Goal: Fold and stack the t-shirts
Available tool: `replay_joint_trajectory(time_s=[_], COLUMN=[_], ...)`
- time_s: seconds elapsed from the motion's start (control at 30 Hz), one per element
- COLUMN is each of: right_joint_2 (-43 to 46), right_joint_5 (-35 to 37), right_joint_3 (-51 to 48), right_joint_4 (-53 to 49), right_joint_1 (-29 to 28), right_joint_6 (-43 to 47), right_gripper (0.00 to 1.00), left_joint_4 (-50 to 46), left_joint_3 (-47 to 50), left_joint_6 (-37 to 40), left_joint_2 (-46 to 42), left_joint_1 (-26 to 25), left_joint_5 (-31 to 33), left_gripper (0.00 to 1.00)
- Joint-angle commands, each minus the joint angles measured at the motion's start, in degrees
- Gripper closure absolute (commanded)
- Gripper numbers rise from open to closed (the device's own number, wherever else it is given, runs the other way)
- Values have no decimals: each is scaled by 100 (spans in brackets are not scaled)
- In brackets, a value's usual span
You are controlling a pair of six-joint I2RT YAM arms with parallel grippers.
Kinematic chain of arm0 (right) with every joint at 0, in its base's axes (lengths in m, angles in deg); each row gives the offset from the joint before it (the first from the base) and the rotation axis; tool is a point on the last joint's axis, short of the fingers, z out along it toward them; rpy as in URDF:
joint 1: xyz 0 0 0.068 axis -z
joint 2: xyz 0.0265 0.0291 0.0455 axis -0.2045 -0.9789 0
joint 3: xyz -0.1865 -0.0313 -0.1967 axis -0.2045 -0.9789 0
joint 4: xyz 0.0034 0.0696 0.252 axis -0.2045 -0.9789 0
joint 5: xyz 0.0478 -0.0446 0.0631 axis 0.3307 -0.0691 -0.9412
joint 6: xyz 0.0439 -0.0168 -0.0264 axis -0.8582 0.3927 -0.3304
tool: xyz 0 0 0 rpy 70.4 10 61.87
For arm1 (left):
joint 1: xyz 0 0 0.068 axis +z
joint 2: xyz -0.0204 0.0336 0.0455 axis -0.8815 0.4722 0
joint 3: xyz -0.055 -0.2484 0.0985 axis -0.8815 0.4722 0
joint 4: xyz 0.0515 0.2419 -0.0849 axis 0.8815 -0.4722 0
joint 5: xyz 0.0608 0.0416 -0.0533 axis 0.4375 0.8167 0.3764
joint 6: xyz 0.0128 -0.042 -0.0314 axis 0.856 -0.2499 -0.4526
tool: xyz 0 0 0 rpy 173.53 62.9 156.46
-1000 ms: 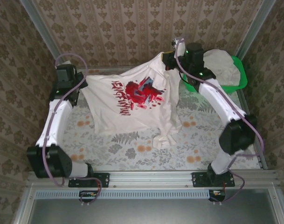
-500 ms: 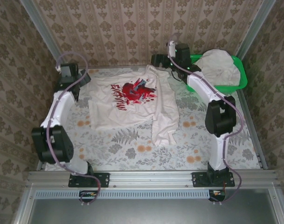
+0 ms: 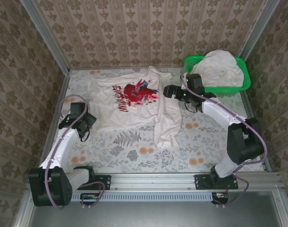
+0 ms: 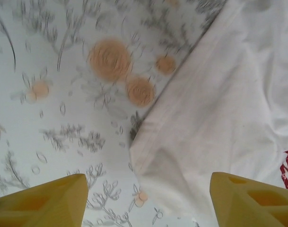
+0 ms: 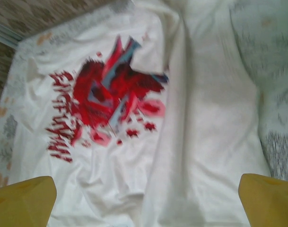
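Since a second ago the graphic t-shirt point(image 3: 129, 101) has come down out of the air onto the bench point(image 3: 134, 153), and both arms have swung back from the far edge. The shirt lies print-up toward 12 o'clock of the bench's middle. It is fairly flat on its 9 o'clock side and rumpled and doubled over along its 3 o'clock side, with a flap trailing to 5 o'clock. No tidy fold shows and there is no stack. A second t-shirt point(image 3: 219, 68) sits heaped in the green basket point(image 3: 246, 80) at 2 o'clock. By my judgement the task is barely begun, with the shirt only laid out. The left hand point(image 3: 87, 121), fingers apart and empty, hangs over the shirt's 8 o'clock corner. The right hand point(image 3: 168, 91), likewise spread and holding nothing, hovers at its 3 o'clock edge
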Motion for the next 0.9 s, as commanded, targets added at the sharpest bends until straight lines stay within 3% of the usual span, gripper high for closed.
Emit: replay_joint_trajectory(time_s=[0.0,0.13,0.47,0.87], right_joint_2=[190,119,61,101], right_joint_5=[75,31,29,3], right_joint_3=[-182,-146,-63,-199], right_joint_4=[-125,-84,-87,-129], right_joint_1=[-116,-147,-144,-141], right_joint_6=[-238,-286,-315,-379], right_gripper=[0,0,0,0], left_joint_4=[273,483,745,1546], left_joint_3=[237,287,321,377], left_joint_6=[-785,-1126,-1723,-1933], left_joint_2=[161,577,1265,1914], left_joint_1=[-42,-73,-73,-50], left_joint_5=[-415,-497,-684,-807], left_gripper=[42,47,73,71])
